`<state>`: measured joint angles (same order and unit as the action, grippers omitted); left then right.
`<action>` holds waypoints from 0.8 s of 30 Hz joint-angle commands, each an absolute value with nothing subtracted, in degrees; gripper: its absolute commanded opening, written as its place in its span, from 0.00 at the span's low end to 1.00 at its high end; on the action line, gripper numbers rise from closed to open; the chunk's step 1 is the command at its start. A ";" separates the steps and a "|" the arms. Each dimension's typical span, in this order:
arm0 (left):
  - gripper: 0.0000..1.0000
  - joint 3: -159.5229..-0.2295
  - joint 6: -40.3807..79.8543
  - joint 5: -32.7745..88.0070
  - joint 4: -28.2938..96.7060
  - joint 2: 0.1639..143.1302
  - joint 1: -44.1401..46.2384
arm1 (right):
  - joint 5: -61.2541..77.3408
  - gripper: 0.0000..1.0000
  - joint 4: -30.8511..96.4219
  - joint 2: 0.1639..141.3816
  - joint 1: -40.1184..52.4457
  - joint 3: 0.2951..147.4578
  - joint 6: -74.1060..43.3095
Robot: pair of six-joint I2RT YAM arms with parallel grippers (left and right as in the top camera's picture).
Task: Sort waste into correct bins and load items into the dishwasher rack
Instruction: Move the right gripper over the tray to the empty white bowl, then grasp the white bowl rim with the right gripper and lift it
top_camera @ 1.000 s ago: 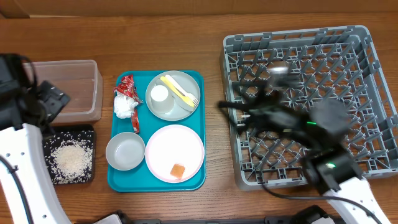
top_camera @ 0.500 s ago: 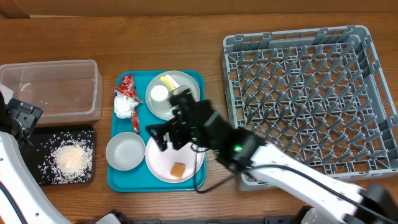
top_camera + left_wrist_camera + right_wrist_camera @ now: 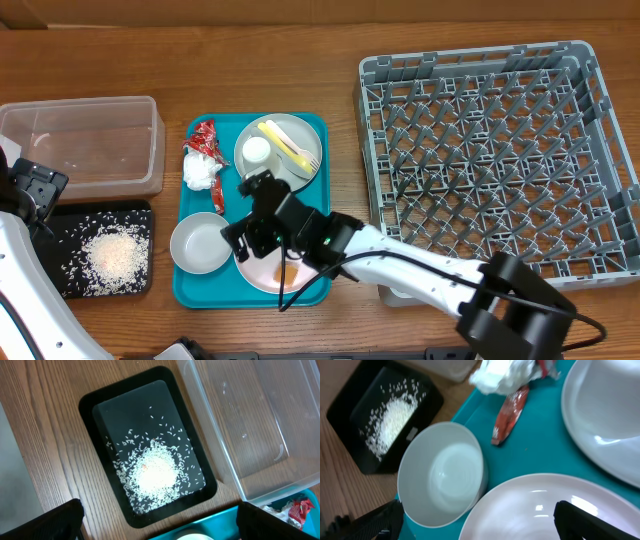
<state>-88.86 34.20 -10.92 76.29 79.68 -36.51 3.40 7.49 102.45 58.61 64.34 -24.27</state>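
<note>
On the teal tray lie the red wrapper, the white napkin, the white bowl, the white plate and the grey plate. The grey plate carries the small cup and the white fork and yellow utensil. The orange cube sits on the white plate. My right gripper hangs open and empty over the gap between bowl and white plate. My left gripper is open and empty above the black tray holding rice.
The clear tub stands empty behind the black tray. The grey dishwasher rack fills the right side, empty. My right arm stretches from the front right across the white plate. Bare wood lies between the teal tray and the rack.
My right arm has swung from over the rack leftward to the teal tray, and now sits lower left, over bowl and white plate. My left arm drew back to the left edge.
</note>
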 commanded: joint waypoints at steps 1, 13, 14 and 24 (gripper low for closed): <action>1.00 -89.36 34.74 -10.48 76.34 79.88 -36.69 | 3.03 1.00 6.42 104.73 61.54 66.11 -23.03; 1.00 -89.36 34.74 -10.48 76.34 79.88 -36.69 | -1.48 1.00 2.81 107.68 62.98 66.08 -22.00; 1.00 -89.36 34.74 -10.48 76.36 79.88 -36.69 | -1.48 1.00 2.52 107.98 62.98 66.08 -22.02; 1.00 -89.36 34.74 -10.48 76.34 79.88 -36.69 | -3.51 0.87 -3.05 112.53 62.54 67.20 -22.00</action>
